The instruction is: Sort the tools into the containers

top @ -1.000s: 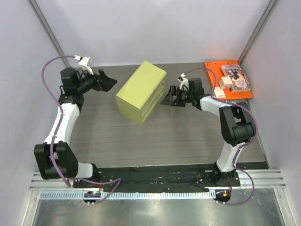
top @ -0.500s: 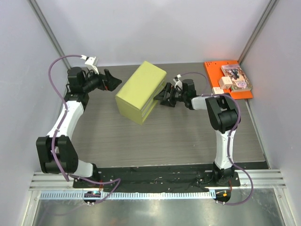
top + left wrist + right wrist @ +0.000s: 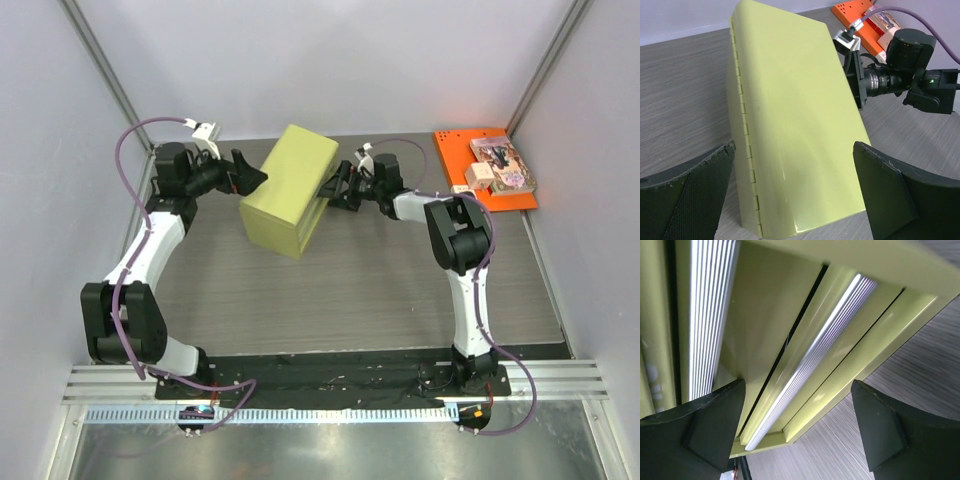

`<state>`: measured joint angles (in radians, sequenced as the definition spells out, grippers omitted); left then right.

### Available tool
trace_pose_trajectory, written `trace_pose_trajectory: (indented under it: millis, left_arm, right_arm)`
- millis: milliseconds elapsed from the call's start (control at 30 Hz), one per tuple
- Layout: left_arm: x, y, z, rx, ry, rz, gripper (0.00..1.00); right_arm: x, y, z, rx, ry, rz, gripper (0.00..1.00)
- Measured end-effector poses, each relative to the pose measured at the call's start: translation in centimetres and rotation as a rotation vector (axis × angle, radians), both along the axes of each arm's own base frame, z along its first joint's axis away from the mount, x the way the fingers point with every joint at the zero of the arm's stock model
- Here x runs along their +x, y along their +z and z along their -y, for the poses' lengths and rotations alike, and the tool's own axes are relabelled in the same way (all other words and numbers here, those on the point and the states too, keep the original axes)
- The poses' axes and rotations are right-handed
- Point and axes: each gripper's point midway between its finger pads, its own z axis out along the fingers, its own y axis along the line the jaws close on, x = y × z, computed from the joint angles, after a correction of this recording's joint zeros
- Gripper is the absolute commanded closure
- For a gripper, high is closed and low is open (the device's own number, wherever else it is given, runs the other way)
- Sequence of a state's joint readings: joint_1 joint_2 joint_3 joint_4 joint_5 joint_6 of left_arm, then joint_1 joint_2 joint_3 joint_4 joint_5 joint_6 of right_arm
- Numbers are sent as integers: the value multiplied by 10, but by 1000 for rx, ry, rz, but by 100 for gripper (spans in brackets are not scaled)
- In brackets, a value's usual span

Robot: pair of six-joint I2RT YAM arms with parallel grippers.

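Chest: we saw the yellow-green chest (image 3: 290,190) at the table's (image 3: 380,290) rear middle, its inside hidden.
Left gripper (image 3: 250,178): jaws wide at the chest's hinged side, holding nothing.
Right gripper (image 3: 335,190): jaws wide, close to the ribbed handles (image 3: 810,365); we couldn't judge contact.
Tray (image 3: 455,150): orange, rear right; its items were unreadable.

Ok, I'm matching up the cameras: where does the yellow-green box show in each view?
Top external: yellow-green box at upper centre.
Left wrist: it fills the middle, hinged edge showing.
Right wrist: close up, ribbed silver strips across it.
Shared landmark: grey wood-grain table.
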<state>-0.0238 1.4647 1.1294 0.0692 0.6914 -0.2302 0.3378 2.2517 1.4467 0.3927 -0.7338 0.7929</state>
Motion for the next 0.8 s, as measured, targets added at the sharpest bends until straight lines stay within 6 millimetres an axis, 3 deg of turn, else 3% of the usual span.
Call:
trace_pose_trajectory:
  millis: [200, 467, 667, 800]
  left_arm:
    - [2, 1, 0, 1, -1, 1, 0]
    - [11, 18, 17, 53, 2, 60, 0]
    - [11, -2, 43, 162, 40, 45, 0]
    - [15, -21, 45, 221, 72, 13, 0]
  right_arm:
    - [-7, -1, -17, 2, 29, 9, 7]
    - [-35, -22, 14, 82, -15, -124, 8]
    - [-29, 8, 20, 192, -28, -79, 10]
    - [-26, 30, 13, 250, -11, -40, 12]
